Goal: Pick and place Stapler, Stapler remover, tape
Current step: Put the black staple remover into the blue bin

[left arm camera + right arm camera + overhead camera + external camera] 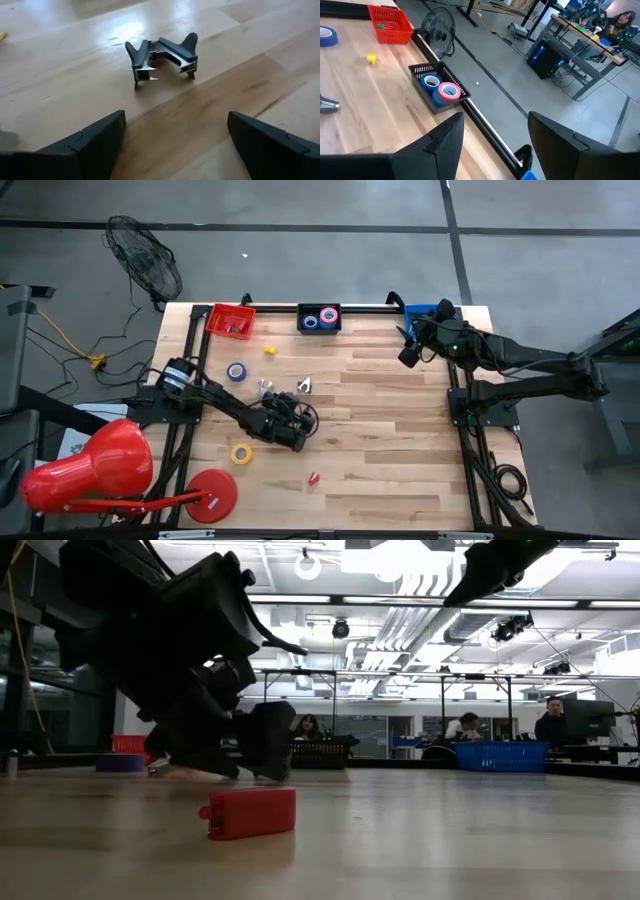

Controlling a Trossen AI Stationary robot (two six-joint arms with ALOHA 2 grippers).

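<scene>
In the high view, the left hand (290,430) is a dark mass over the wooden worktop (380,440), and its fingers cannot be made out. The 2 small metal objects (285,388) beside it are too small to identify there. The contents of the red mesh bin (231,320) are too small to name. In the right wrist view, the blue tape roll (327,36) is cut off by the edge.

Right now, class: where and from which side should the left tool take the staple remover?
Come down from above with the open left tool, closing across the staple remover at its two dark curved wings, probably. It rests on its side, wings splayed, offering opposed grip faces.
</scene>
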